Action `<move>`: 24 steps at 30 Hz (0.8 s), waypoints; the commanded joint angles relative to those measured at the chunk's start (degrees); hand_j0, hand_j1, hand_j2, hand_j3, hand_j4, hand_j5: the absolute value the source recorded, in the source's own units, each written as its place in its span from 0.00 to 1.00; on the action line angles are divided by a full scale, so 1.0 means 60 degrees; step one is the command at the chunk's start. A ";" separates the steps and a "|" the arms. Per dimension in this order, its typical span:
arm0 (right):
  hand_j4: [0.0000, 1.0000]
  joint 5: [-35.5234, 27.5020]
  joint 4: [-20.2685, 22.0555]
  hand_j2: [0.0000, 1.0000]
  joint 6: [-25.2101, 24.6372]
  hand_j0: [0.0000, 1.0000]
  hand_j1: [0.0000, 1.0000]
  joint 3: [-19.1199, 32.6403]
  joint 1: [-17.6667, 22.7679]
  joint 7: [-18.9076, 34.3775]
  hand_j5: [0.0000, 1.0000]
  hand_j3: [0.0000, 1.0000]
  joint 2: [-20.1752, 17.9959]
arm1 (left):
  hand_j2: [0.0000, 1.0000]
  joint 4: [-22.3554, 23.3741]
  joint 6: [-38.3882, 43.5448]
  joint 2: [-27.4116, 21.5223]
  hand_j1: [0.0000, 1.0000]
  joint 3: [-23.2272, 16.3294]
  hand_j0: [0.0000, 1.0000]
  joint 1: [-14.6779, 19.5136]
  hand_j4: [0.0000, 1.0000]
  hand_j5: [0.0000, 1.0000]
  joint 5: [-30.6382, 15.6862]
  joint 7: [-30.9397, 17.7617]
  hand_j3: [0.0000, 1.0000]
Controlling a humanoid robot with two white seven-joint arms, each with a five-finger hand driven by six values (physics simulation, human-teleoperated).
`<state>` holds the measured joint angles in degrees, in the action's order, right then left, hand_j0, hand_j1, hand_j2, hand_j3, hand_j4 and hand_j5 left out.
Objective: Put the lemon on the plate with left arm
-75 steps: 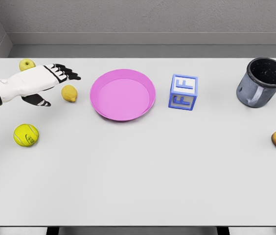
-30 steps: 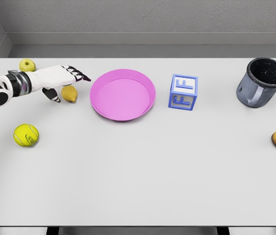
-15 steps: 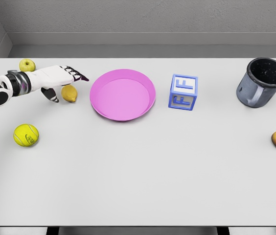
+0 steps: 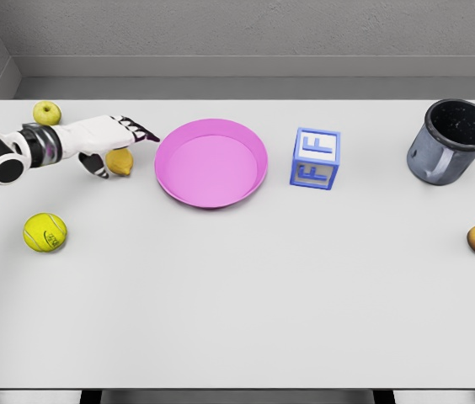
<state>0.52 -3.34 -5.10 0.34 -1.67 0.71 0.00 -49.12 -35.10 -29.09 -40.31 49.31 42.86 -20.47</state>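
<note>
L hand [image 4: 107,139] open, over lemon [image 4: 120,162], thumb beside

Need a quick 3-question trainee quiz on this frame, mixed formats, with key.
1. True or false: the lemon already lies on the pink plate.
2. Which thing stands between the plate and the dark mug? A) tennis ball B) letter block C) pear
3. Fill in: the left hand is over the ____.

Key: 1 false, the lemon is on the table left of the plate. 2 B, the letter block. 3 lemon.
</note>
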 commanded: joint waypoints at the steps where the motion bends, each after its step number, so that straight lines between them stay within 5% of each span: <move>1: 1.00 0.0001 0.0000 1.00 0.0000 1.00 1.00 -0.0012 0.0000 -0.0002 1.00 1.00 0.0000 | 1.00 0.0028 0.0017 0.0029 1.00 0.0009 1.00 0.0000 1.00 1.00 -0.0053 0.0043 1.00; 24: 1.00 0.0001 -0.0015 1.00 0.0000 1.00 1.00 -0.0012 0.0000 0.0013 1.00 1.00 0.0000 | 1.00 0.0028 0.0017 -0.0030 1.00 0.0009 1.00 0.0000 1.00 1.00 -0.0053 0.0072 1.00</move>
<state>0.52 -3.34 -5.10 0.32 -1.67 0.71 0.00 -48.94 -35.10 -29.18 -40.36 49.22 42.83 -20.15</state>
